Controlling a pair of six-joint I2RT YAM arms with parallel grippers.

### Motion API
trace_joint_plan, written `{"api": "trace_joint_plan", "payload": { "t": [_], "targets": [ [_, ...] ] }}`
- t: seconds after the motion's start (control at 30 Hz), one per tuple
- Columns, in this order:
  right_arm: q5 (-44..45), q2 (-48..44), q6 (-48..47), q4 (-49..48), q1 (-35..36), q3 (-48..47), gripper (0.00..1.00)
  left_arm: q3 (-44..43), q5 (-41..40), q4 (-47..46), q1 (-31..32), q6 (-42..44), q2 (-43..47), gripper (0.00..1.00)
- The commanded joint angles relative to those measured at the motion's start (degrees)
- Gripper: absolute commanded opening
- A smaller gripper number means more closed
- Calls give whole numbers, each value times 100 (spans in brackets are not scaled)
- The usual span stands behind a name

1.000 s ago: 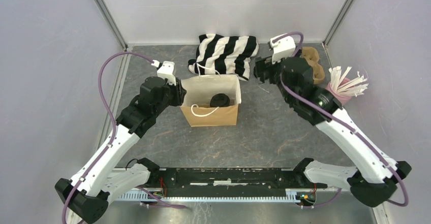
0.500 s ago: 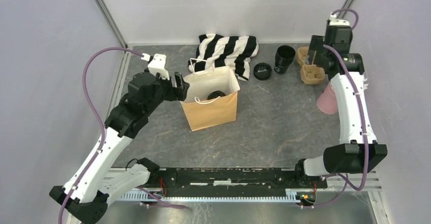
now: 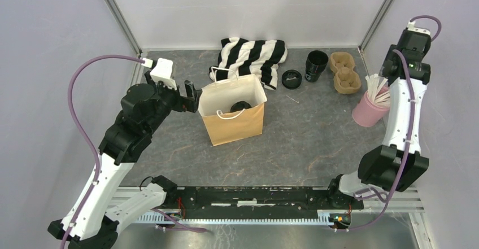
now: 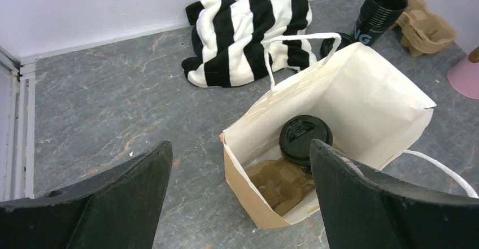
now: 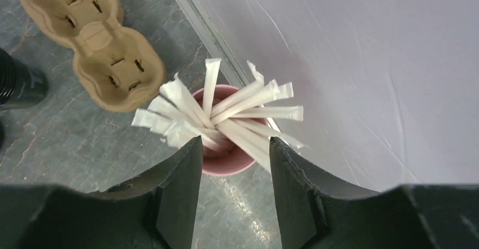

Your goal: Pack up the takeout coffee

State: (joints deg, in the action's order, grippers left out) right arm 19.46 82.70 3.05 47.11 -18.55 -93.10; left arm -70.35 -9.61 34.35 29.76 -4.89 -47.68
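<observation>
Currently we log the takeout coffee upright inside the paper bag, sunk below its rim. Our left gripper hangs spread just off the bag's left edge; right gripper, jaws apart, sits above the pink cup near the wall.

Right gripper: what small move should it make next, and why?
Probably advance the right gripper toward the pink cup and close on one wrapped straw. Its jaws stand open with the straws framed between them, and the lidded coffee cup already sits in the paper bag.
</observation>
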Motion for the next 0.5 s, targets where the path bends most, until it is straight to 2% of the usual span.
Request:
{"api": "trace_joint_plan", "payload": {
  "t": [0.0, 0.27, 0.47],
  "targets": [
    [-614, 446, -156, -538, -330, -106, 53, 69, -128, -13, 18, 258, -59, 96],
    [-1062, 1259, -11, -890, -433, -357, 53, -95, -207, 46, -47, 290, -275, 97],
    [-804, 1574, -15, -1004, -564, -395, 53, -179, -310, 184, -64, 292, -371, 97]
  ]
}}
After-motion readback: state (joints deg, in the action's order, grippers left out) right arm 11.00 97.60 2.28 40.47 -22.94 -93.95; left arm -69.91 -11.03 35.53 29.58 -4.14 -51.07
